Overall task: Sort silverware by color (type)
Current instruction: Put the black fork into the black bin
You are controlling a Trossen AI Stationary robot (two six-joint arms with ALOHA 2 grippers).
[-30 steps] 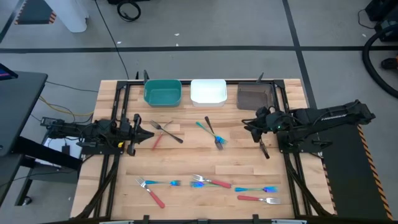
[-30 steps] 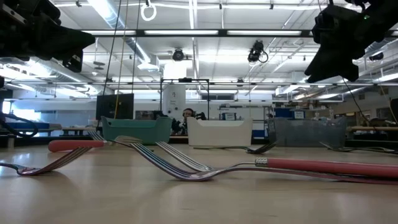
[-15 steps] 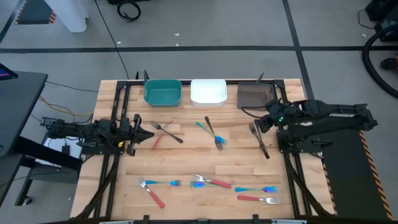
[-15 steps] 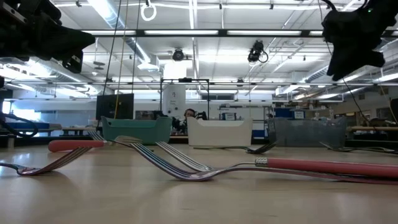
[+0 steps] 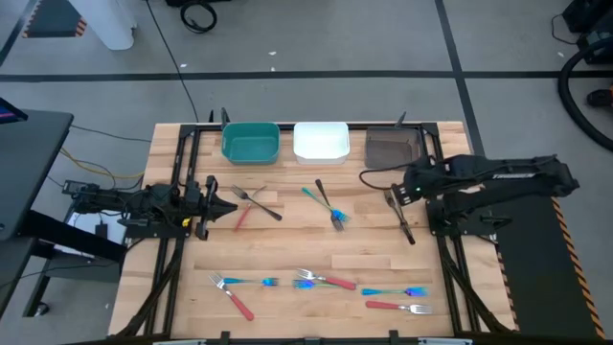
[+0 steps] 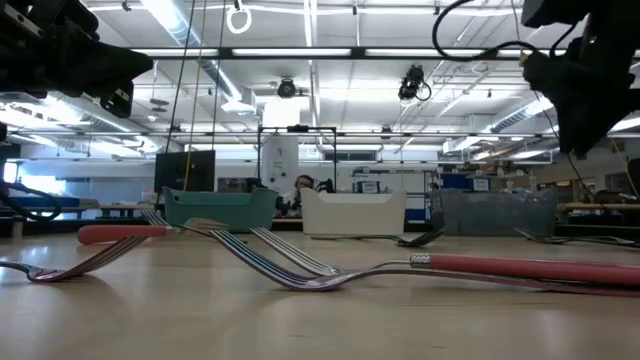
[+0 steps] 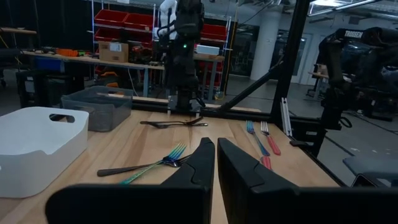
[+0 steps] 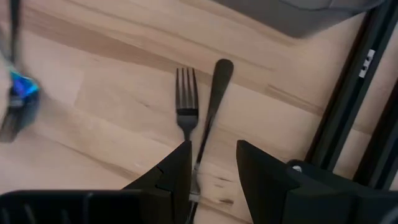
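Observation:
Slim forks lie flat on the wooden table. My right gripper hangs open above two dark forks near the table's right side. In the right wrist view these two dark forks lie side by side below the gripper, their handles running between its fingers. A teal and a dark fork lie mid-table. A dark fork crosses a red one just in front of my left gripper, which waits shut at the left. Several blue-teal and red forks lie along the near edge.
Three bins stand in a row at the far edge: teal, white and brown-grey. The black frame rail runs close beside the right gripper. Bare wood lies between the centre forks and the near row.
My right gripper has shifted a little toward the table's right edge, high above the two dark forks, and its wrist has turned as it went. None of the forks has moved.

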